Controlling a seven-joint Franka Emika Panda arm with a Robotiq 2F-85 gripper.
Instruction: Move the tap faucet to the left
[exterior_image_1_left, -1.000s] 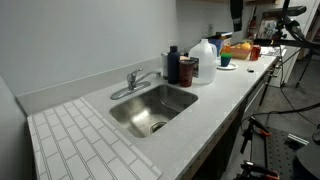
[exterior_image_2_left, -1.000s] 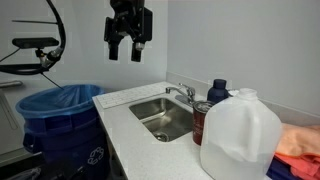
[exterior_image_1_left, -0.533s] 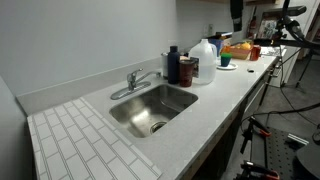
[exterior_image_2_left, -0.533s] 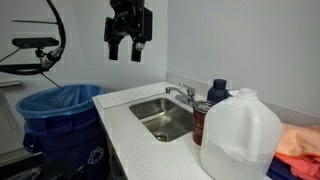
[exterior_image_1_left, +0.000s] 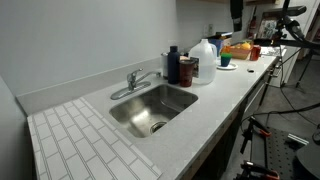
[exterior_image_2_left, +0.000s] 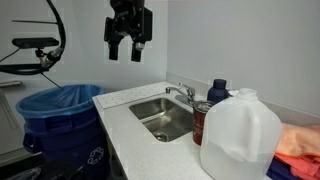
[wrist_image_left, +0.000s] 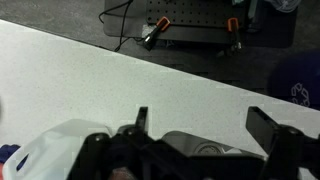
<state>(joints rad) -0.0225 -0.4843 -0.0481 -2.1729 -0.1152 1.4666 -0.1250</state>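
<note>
The small chrome tap faucet (exterior_image_1_left: 133, 79) stands behind the steel sink basin (exterior_image_1_left: 152, 108), its thin spout angled over the basin's rim. It also shows in an exterior view (exterior_image_2_left: 181, 94). My gripper (exterior_image_2_left: 127, 47) hangs high in the air above the counter by the sink, with its fingers spread and nothing between them. In the wrist view the two dark fingers (wrist_image_left: 205, 122) frame the white counter and part of the sink from far above.
A white plastic jug (exterior_image_2_left: 238, 135), a dark blue bottle (exterior_image_2_left: 217, 92) and a brown jar (exterior_image_1_left: 187, 69) stand beside the sink. A blue-lined bin (exterior_image_2_left: 58, 112) sits at the counter's end. A white tiled mat (exterior_image_1_left: 85, 145) lies next to the basin.
</note>
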